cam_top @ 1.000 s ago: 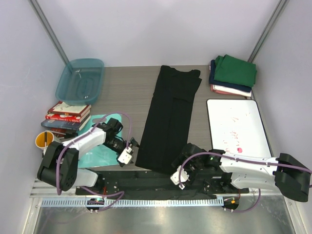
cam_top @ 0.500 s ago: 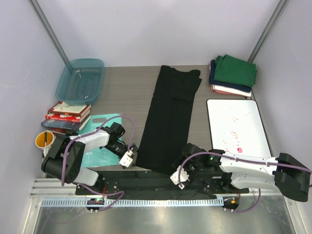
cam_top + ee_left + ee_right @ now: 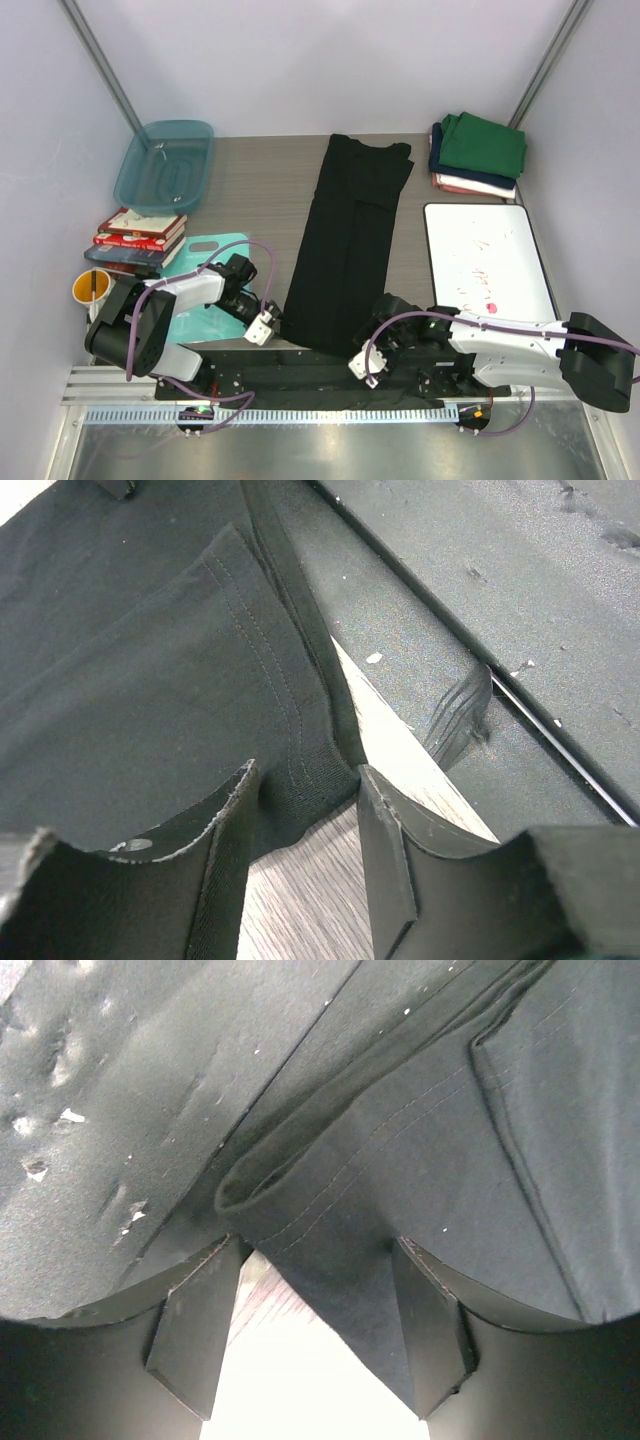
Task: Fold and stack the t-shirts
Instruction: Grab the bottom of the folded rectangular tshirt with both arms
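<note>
A black t-shirt (image 3: 348, 240) lies folded into a long strip down the middle of the table; no print shows. My left gripper (image 3: 267, 323) is at its near left corner. In the left wrist view the gripper (image 3: 305, 775) is open, with the shirt's hem corner (image 3: 300, 770) lying between the fingertips. My right gripper (image 3: 360, 364) is at the near right corner. In the right wrist view it (image 3: 316, 1260) is open, with a hem fold (image 3: 340, 1250) between the fingers. Folded green (image 3: 483, 143), navy (image 3: 440, 160) and pinkish-white (image 3: 470, 186) shirts are stacked at the back right.
A teal tub (image 3: 165, 162) stands at the back left. Books (image 3: 135, 235) and a yellow cup (image 3: 90, 288) are at the left edge. A teal mat (image 3: 205, 305) lies under the left arm. A whiteboard (image 3: 487, 262) lies at the right.
My left gripper has moved down and slightly toward the near edge, at the shirt's near left corner. The right arm has barely moved.
</note>
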Motion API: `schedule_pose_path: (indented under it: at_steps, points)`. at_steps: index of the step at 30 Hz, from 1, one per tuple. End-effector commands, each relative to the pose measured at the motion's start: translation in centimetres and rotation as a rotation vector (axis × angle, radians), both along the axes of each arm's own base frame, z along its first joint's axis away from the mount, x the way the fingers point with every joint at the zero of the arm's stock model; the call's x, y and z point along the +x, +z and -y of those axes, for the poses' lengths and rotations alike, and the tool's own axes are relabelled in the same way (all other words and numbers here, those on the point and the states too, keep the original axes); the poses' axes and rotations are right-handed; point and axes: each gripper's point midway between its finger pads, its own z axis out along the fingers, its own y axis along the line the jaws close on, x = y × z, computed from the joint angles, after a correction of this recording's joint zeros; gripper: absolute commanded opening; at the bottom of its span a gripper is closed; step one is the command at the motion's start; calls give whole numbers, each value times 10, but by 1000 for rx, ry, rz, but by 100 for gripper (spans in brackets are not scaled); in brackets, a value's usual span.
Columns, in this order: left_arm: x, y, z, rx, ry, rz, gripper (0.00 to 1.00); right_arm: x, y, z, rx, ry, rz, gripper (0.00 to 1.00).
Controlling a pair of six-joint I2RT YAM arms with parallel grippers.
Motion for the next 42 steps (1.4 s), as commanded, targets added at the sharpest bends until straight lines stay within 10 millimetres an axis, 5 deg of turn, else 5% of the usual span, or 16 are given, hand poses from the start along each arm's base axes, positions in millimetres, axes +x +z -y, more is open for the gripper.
schedule_pose_path:
  at_steps: [1, 13, 17, 18, 28, 34, 42]
  points:
    - [15, 12, 16, -216, -334, 518, 43, 0, 16, -20, 91, 45, 12, 65]
    - [9, 11, 13, -210, -333, 515, 34, -5, 15, -22, 89, 111, 12, 38]
    - [7, 12, 13, -219, -331, 508, 6, -5, 14, -19, 71, 108, 12, 16]
    - [7, 12, 14, -224, -328, 504, 3, -5, 16, -18, 72, 105, 15, 1]
    - [5, 23, 18, -265, -314, 484, 0, -9, 44, -15, 85, 24, -47, 1]
    - [10, 46, 22, -285, -293, 456, 0, -4, 61, -12, 99, -69, -55, 1]
    - [47, 75, 32, -295, -219, 481, 0, 22, 78, -6, 118, -248, 14, 1]
